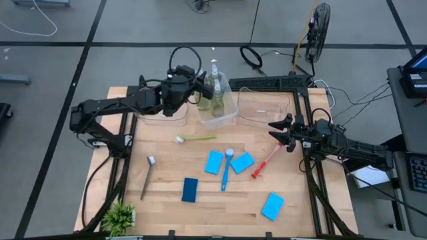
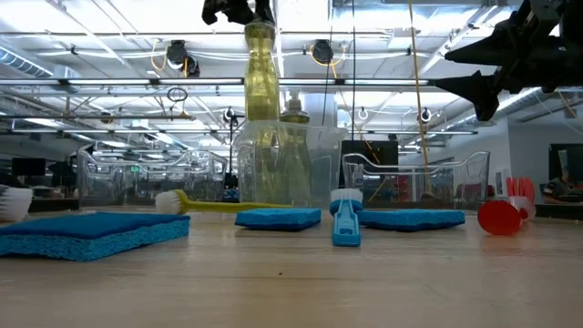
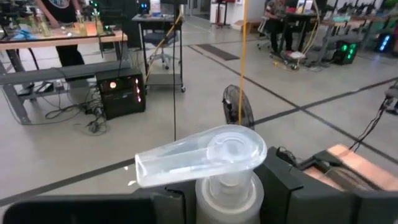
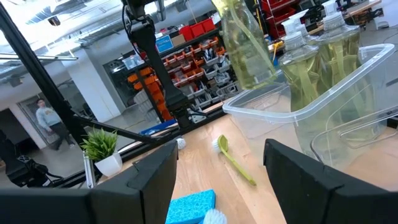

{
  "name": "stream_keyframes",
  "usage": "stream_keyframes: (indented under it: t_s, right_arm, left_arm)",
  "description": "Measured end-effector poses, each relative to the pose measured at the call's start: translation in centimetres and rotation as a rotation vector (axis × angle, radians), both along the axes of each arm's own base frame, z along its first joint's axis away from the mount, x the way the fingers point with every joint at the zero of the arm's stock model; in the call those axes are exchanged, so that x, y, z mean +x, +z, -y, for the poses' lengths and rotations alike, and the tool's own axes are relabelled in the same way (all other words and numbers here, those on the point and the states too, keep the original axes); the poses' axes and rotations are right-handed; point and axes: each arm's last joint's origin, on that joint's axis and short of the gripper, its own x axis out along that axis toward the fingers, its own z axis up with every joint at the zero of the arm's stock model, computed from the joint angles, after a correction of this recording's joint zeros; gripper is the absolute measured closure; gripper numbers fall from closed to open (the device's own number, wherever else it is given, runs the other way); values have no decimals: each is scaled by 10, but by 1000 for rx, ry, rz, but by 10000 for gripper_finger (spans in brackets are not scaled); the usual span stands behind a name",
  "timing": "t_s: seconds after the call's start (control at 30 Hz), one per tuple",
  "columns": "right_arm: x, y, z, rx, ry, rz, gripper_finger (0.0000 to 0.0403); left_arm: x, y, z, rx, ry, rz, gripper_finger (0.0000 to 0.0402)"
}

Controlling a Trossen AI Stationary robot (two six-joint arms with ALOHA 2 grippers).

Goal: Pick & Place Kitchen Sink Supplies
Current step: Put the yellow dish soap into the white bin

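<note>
The bench (image 1: 167, 207) carries sponges and brushes. Below the left end effector (image 1: 197, 85), the middle clear bin (image 1: 225, 117) already holds bottles. It is clamped on a pump bottle's (image 2: 260, 77) neck; lower it upright into free space. The right end effector (image 1: 280, 133) waits with its jaws parted and holding nothing.

Bottles (image 4: 317, 68) in clear bin (image 4: 348, 106), green brush (image 4: 235, 159), sponge (image 4: 189, 207)

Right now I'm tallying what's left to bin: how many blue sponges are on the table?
4, all loose on the wooden table: two mid-table, sponge and sponge, flanking the blue brush; a darker sponge nearer the front; one front right. None looks hidden.
</note>
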Motion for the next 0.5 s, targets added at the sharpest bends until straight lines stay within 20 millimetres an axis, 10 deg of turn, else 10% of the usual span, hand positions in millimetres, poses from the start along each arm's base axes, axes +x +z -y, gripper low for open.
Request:
stream_keyframes:
  t_s: [0.5]
  right_arm:
    - [0,0,0,0,0,4,177]
  left_arm:
    - [33,-46,-30,-35,72,-97,291]
